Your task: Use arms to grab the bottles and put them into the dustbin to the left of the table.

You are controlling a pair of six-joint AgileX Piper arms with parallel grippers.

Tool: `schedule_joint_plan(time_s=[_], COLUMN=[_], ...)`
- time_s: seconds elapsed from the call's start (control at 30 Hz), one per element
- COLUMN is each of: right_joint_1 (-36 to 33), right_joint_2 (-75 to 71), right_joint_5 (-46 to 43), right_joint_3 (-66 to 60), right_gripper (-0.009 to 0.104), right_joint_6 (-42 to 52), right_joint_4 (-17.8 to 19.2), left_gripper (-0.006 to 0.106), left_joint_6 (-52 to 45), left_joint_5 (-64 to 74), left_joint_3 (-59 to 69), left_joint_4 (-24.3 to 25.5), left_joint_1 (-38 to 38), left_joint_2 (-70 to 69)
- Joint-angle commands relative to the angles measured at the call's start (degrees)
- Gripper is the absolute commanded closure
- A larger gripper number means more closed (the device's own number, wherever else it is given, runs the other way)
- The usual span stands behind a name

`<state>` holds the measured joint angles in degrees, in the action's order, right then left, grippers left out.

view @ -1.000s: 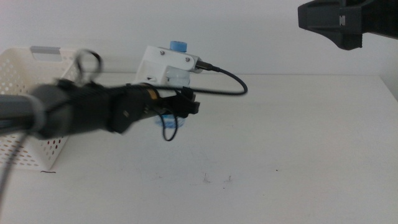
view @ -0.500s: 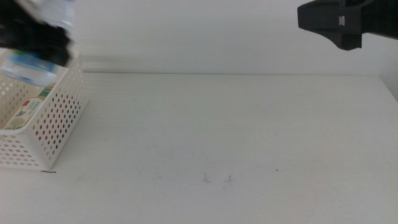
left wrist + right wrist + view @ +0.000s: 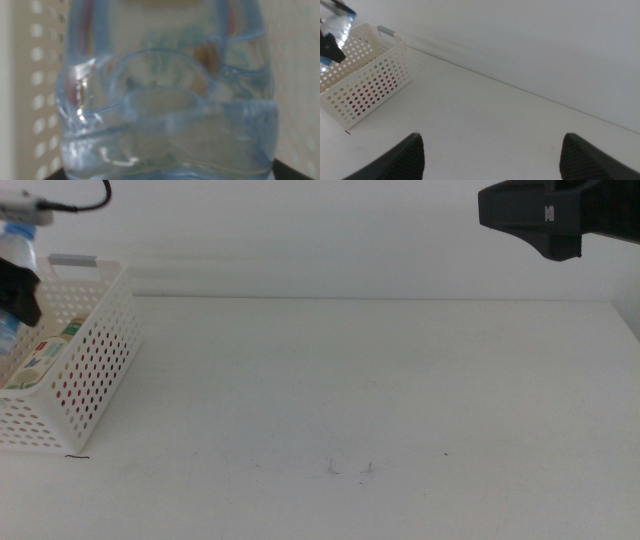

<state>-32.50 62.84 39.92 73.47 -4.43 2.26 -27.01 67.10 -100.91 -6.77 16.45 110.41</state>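
Water bottle [image 3: 165, 95] sits in your left pincer [image 3: 18, 292], clenched on its clear ribbed body, at the far left edge of the middle view, above the white perforated dustbin [image 3: 85, 365]. You hold it there, I judge, so that letting go drops it straight into the dustbin and not onto the desk [image 3: 380, 400]. A green-labelled tea bottle [image 3: 42, 357] already lies inside, and red shows through the side holes, likely the can. The tea label's print is too small to read, and the water bottle shows no legible writing up close. Your right pincer [image 3: 490, 150] waits with jaws spread wide and empty, high over the bare desk, well apart from the dustbin.
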Motion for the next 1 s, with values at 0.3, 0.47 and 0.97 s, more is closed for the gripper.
schedule_joint_plan(time_s=[0.3, 0.47, 0.97], right_joint_1=[-0.2, -0.2, -0.2], right_joint_2=[-0.2, -0.2, -0.2], right_joint_5=[-0.4, -0.4, -0.4], right_joint_3=[0.2, 0.2, 0.2], right_gripper=[0.007, 0.007, 0.007], right_joint_6=[0.4, 0.4, 0.4], right_joint_4=[0.4, 0.4, 0.4], left_gripper=[0.007, 0.007, 0.008], left_joint_6=[-3.0, -0.1, 8.9], left_joint_5=[-1.4, 1.1, 2.9], left_joint_3=[-1.0, -1.0, -0.9], left_joint_4=[-2.2, -2.1, -2.8], left_joint_1=[-0.6, -1.7, -12.2], left_joint_2=[3.4, 1.2, -23.1])
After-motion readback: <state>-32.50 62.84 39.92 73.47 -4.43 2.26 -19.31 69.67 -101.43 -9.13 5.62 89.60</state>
